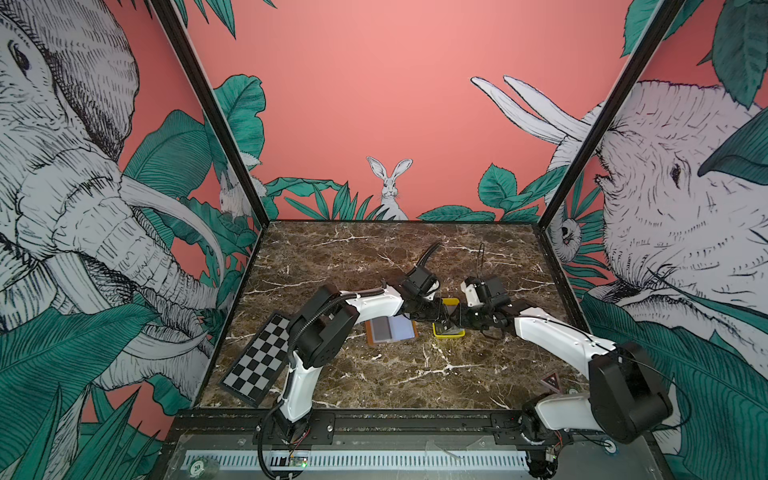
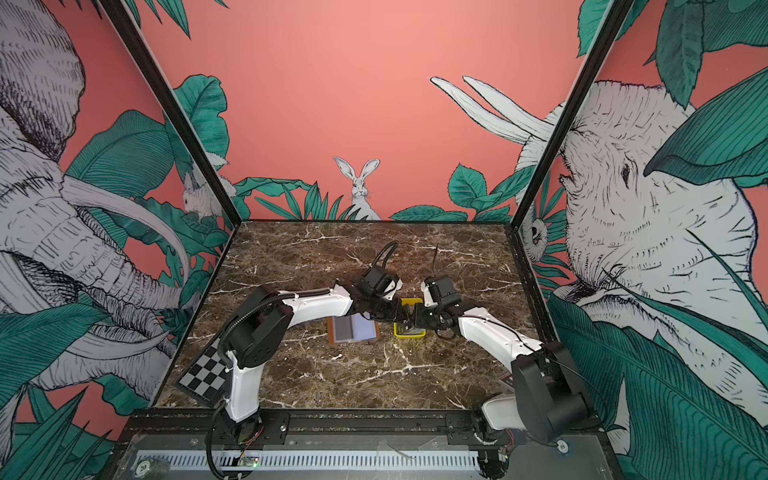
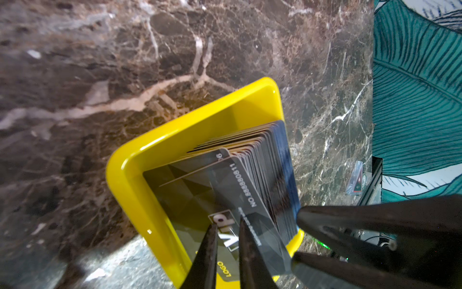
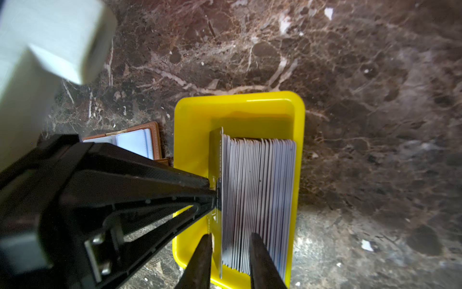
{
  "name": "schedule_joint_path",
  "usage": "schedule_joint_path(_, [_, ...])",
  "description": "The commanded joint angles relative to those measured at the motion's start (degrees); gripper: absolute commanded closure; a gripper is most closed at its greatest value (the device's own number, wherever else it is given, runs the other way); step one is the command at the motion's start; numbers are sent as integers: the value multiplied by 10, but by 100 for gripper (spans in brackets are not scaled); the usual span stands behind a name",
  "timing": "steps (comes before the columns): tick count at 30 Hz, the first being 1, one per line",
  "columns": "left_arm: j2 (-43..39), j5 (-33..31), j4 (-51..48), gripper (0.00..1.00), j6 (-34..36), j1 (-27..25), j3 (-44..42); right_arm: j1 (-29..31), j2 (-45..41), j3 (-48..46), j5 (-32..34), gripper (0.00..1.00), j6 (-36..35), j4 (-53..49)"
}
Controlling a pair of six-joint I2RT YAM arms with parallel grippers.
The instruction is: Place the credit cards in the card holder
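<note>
From where I stand, everything centres on the shallow yellow plastic tray [image 4: 240, 100]. The credit cards [image 4: 260, 187], a stack of thin dark plastic cards, stand on edge inside it. The left gripper [image 3: 227, 222] is almost closed, its tips against the face of the front card [image 3: 232, 197], which leans away from the rest. The right gripper [image 4: 231, 236] straddles that card and several behind it; whether it presses them I cannot tell. If it drags, I'd fear a clump lifting out, or the row toppling over the tray's rim. The tan leather card holder [image 4: 135, 142] lies open just beside the tray. A thin edge pinch could also let the card twist free on the way over.
</note>
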Motion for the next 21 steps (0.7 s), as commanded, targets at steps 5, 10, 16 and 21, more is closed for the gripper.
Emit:
schedule_joint_path(5, [2,-9,-10,81,0,1,-9,1,19,0,-21,81,5,24])
schedule_joint_path(10, [1,-8,-2,81,-3,1,-14,3,30,1,-24,85,9,27])
schedule_joint_path(16, [-1,-9,2,81,-6,1,-15,8,34,4,-23,92,11,27])
schedule_joint_path(21, [-15,-8,15,79,-15,1,-25,8,18,7,-6,97,24,14])
